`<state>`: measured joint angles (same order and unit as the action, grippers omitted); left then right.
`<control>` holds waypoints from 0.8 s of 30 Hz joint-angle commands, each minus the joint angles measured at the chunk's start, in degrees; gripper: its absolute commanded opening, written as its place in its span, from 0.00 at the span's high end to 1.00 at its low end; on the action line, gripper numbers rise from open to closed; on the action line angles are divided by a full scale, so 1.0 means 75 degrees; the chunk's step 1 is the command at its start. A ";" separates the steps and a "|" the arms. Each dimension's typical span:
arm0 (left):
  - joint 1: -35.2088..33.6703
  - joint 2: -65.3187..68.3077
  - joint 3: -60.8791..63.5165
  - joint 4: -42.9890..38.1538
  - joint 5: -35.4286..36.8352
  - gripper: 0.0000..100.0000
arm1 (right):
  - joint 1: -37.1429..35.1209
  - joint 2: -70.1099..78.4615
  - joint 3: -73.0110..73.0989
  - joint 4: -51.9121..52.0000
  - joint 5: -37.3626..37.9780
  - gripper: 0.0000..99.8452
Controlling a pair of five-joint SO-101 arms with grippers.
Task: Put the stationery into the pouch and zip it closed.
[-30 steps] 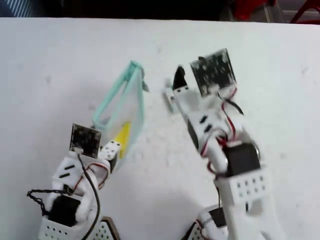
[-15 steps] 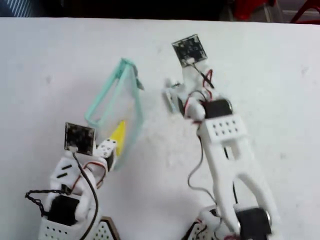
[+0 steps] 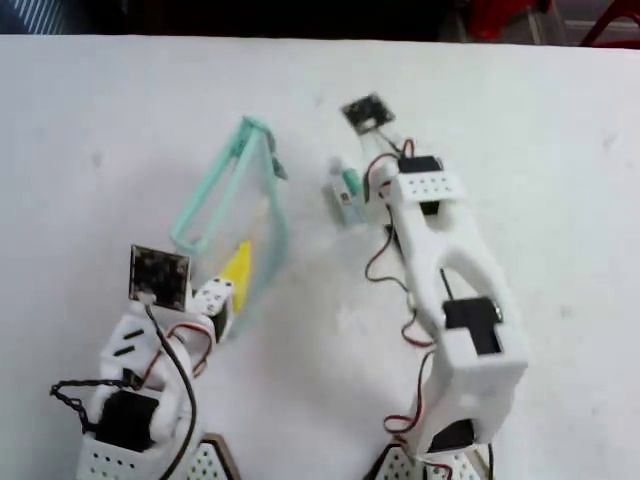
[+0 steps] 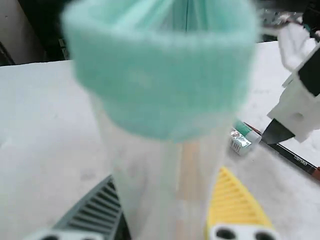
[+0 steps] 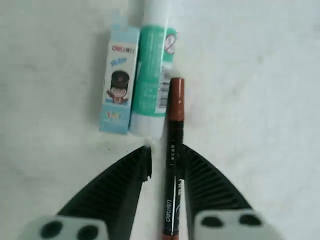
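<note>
The white bench (image 3: 560,140) carries everything. On it the clear, teal-edged pouch (image 3: 232,205) stands tilted on edge, pinched at its near end by the left gripper (image 4: 170,205), whose grey and yellow jaws are closed onto it (whether the zip is open I cannot tell). The right arm is stretched out beside it, its gripper (image 5: 165,152) low over the loose stationery, jaws parted a little and straddling the brown-capped pen (image 5: 173,150) without clamping it. That is the relation that counts: the pen's long axis runs along the gripper's reach, between the jaws, so closing should catch it across its width. Beside its far end lie the green glue stick (image 5: 150,95) and, touching that, the small eraser box (image 5: 119,82). The pouch is near these, on the left arm's side.
</note>
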<state>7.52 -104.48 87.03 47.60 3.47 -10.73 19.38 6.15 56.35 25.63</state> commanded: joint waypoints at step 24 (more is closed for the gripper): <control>-0.0018 0.0006 -0.0047 -0.0293 0.0117 0.81 | 0.0393 0.0815 -0.0574 0.0240 0.0738 0.87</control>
<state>7.52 -104.48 87.03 47.60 3.47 -7.47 24.57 3.87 58.02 28.18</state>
